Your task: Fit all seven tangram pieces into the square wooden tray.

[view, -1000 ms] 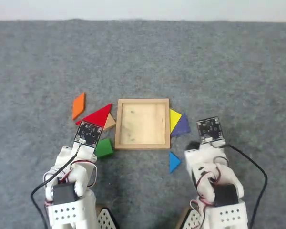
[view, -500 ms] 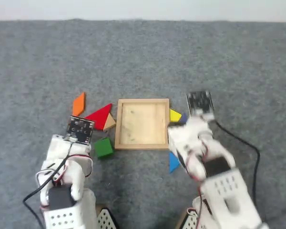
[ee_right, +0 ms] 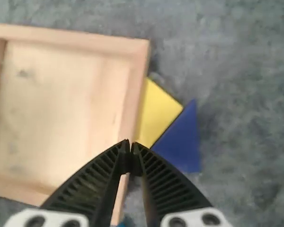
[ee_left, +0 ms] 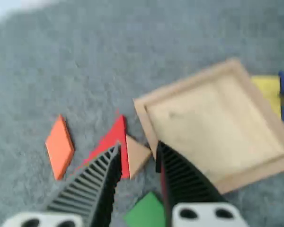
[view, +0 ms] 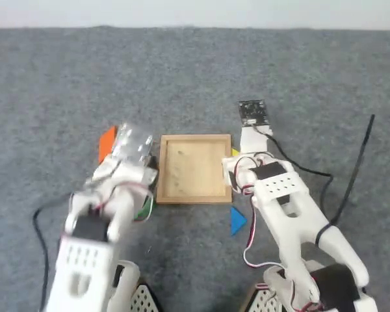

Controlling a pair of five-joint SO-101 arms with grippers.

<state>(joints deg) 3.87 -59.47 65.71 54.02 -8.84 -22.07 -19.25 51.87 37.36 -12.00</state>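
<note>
The square wooden tray (ee_right: 138, 80) lies flat on the grey table (view: 312, 78), its inner floor bare wood. The right end effector (ee_right: 127, 144) hangs over the tray's rim on the side where the yellow triangle (ee_right: 158, 111) touches the frame. Its fingers are pressed together on nothing. The dark blue triangle (ee_right: 182, 137) lies against the yellow one. At the tray's opposite side the left end effector (ee_left: 137, 150) is spread, and the tan triangle (ee_left: 136, 156) shows in the gap between its fingertips, well below them. The red triangle (ee_left: 109, 142) touches the tan one. The orange parallelogram (ee_left: 60, 146) and the green square (ee_left: 144, 213) lie near. A light blue triangle (view: 237, 220) rests off a tray corner.
</note>
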